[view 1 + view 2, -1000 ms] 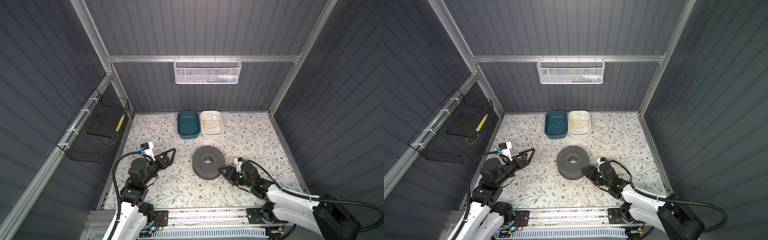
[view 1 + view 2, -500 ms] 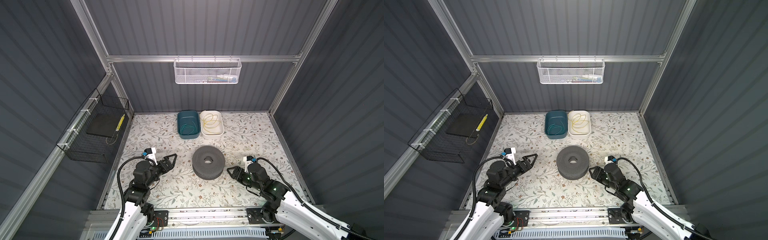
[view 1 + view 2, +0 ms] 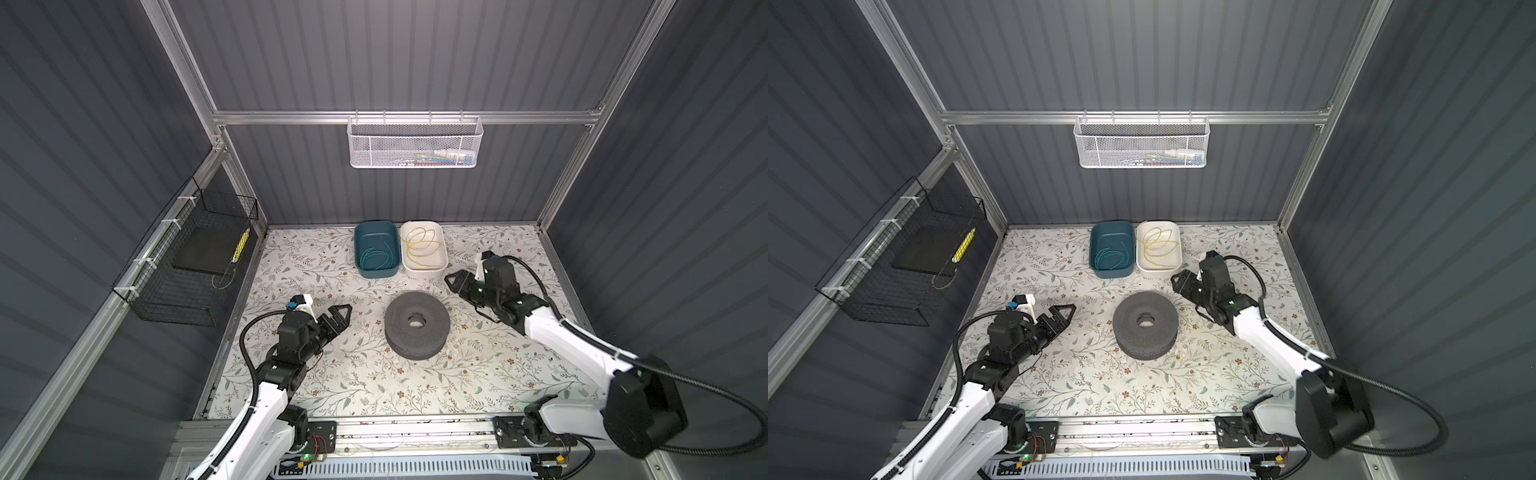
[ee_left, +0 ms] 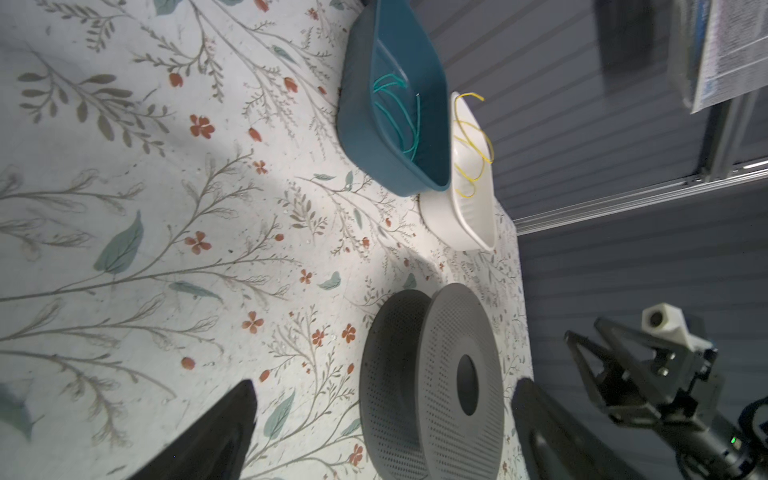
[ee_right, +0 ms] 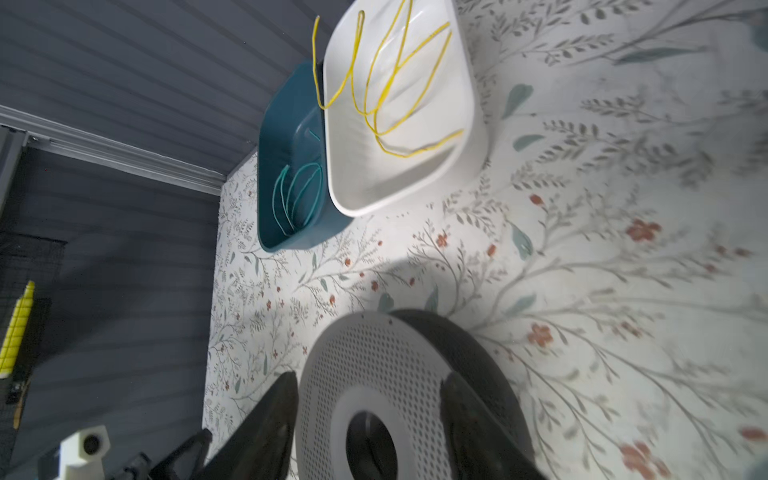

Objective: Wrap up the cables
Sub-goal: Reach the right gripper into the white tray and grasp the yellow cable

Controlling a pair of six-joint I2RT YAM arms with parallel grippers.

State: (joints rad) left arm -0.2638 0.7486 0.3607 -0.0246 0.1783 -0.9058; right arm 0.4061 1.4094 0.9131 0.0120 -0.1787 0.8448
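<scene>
The yellow cable (image 3: 422, 249) lies in loose loops in the white tub (image 3: 426, 273) at the back of the flowery table (image 3: 374, 382). One end sticks up over the rim. The green cable (image 3: 376, 257) lies curled in the dark blue-green tub (image 3: 376, 272), just beside the white one. A round grey spool (image 3: 432, 328) lies flat in the middle of the table. The left gripper (image 3: 345, 315) is to the left of the spool, apart from it, its jaws wide open and empty. The right gripper (image 3: 455, 282) hangs near the front corner of the white tub, its jaws apart and empty too.
</scene>
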